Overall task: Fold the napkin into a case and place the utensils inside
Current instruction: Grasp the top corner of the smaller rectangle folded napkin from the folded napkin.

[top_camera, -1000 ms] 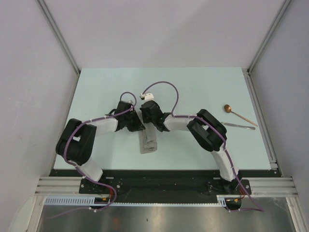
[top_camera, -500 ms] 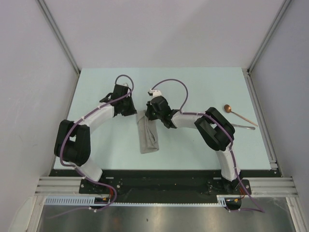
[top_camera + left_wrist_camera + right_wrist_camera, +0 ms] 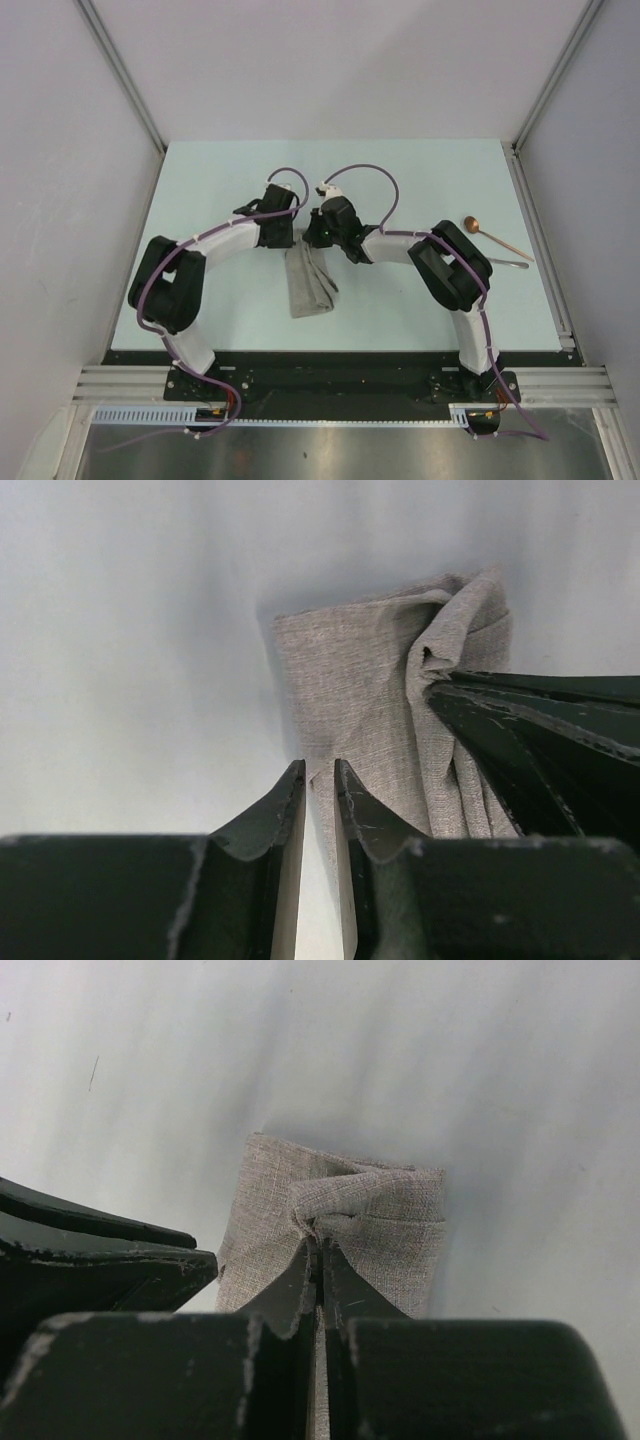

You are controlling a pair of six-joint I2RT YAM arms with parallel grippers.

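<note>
Napkin strip: right gripper pinching its bunched end, left gripper slightly parted alongside; spoon well apart rightward.

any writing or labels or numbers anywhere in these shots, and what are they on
None: no word, brand, number or sign can be read in any view.
The napkin: plain cloth, no print or tag showing.
The spoon: no marking visible; too small to tell.
The base rail: small coloured parts by the arm mounts, too small to read, if they bear text at all.
</note>
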